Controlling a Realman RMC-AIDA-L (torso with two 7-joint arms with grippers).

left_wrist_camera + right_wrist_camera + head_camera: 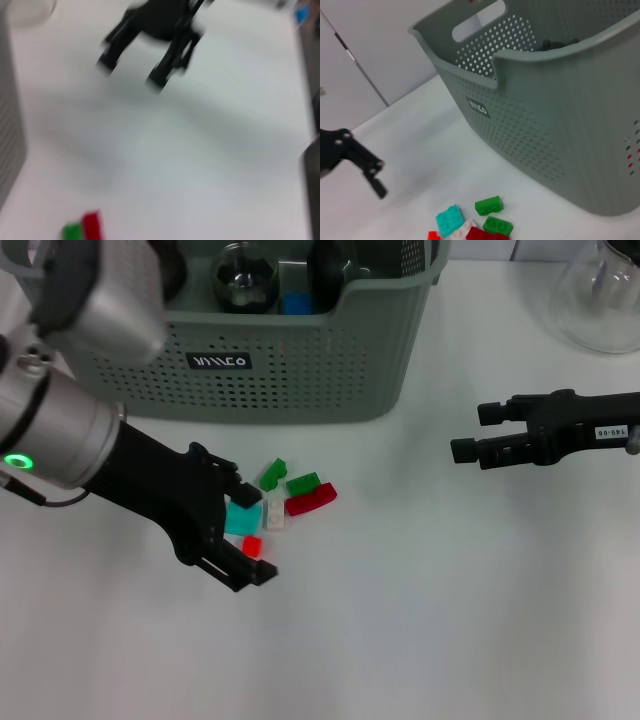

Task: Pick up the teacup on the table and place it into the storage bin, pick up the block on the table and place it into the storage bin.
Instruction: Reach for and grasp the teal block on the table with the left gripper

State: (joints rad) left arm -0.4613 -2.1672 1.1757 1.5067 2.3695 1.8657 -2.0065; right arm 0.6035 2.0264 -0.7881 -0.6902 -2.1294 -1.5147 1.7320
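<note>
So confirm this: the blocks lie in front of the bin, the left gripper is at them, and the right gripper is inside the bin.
One part is wrong. The right gripper is not inside the bin; it hangs open over bare table to the bin's right, as the head view shows. The blocks do lie in front of the bin, with the left gripper at them.

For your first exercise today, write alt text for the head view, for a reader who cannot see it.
The left gripper hangs open beside a small pile of coloured blocks on a white table, in front of the grey-green storage bin. The right gripper hovers open to the right, near a glass flask.
</note>
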